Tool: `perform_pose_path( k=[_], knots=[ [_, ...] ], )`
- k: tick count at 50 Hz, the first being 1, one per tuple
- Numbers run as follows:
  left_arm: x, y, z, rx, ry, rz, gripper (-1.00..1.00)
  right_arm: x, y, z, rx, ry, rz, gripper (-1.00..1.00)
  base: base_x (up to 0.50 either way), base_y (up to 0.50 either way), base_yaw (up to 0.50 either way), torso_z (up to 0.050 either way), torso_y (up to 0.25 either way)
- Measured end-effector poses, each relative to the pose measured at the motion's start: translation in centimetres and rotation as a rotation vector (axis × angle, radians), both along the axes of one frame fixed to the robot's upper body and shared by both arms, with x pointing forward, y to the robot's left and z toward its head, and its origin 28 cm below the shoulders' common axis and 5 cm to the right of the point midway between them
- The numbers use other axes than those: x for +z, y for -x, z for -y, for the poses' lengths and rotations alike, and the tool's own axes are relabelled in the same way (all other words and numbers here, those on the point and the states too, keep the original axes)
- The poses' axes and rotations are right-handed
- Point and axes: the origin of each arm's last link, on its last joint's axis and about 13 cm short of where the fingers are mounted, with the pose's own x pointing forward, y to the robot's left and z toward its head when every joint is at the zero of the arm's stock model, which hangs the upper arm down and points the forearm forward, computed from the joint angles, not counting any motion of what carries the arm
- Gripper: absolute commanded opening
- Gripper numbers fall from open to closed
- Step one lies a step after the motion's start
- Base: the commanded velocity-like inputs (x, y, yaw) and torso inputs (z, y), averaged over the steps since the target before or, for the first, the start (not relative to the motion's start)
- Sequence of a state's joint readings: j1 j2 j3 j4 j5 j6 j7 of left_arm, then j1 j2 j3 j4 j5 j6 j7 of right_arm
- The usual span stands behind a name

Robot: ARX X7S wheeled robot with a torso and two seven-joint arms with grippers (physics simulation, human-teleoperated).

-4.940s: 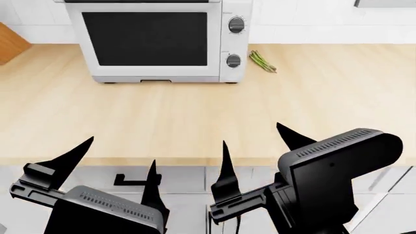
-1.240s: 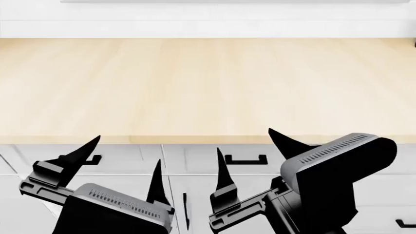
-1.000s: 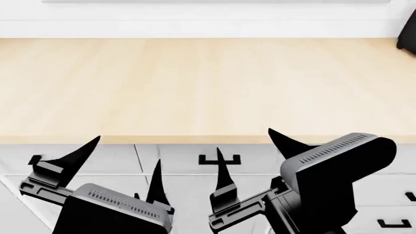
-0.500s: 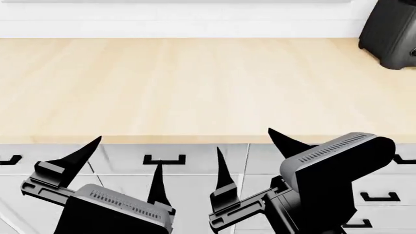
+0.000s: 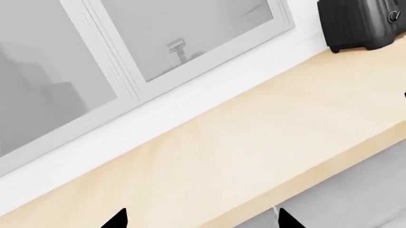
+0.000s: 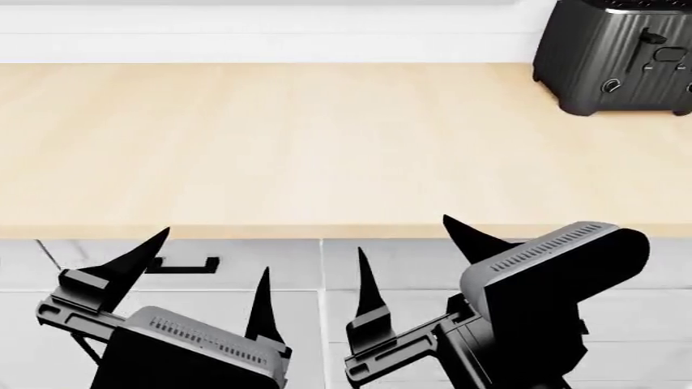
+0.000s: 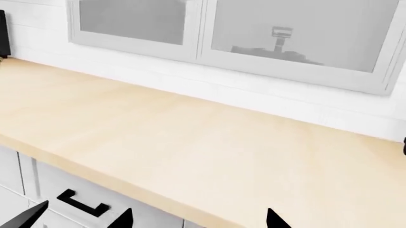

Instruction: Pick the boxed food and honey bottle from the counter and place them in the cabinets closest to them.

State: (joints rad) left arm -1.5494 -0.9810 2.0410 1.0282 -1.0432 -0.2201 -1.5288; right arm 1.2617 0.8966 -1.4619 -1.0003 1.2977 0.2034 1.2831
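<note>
Across the head view, the worktop runs light beige and bare but for a black toaster at its far right; neither the boxed food nor the honey bottle appears in any view. Near its front edge, the left end effector and right end effector hang over white drawer fronts, fingers spread apart, holding nothing. Only the wrist views show the glazed window behind the worktop. Half a second ago the toaster sat partly cut off at the right edge; it now lies further left. No legible writing appears.
</note>
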Motion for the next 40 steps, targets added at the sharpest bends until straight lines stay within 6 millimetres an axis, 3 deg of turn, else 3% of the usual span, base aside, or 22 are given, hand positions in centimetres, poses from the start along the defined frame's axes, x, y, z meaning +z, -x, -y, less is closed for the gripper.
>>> perform_pose_path(
  k=[40],
  knots=[
    [-0.15,-0.04,0.11,-0.007,-0.004,-0.007,1.0,0.12,0.01,0.01,0.003,0.0,0.0,1.0,0.0,-0.5,0.0,0.0,0.0]
  ],
)
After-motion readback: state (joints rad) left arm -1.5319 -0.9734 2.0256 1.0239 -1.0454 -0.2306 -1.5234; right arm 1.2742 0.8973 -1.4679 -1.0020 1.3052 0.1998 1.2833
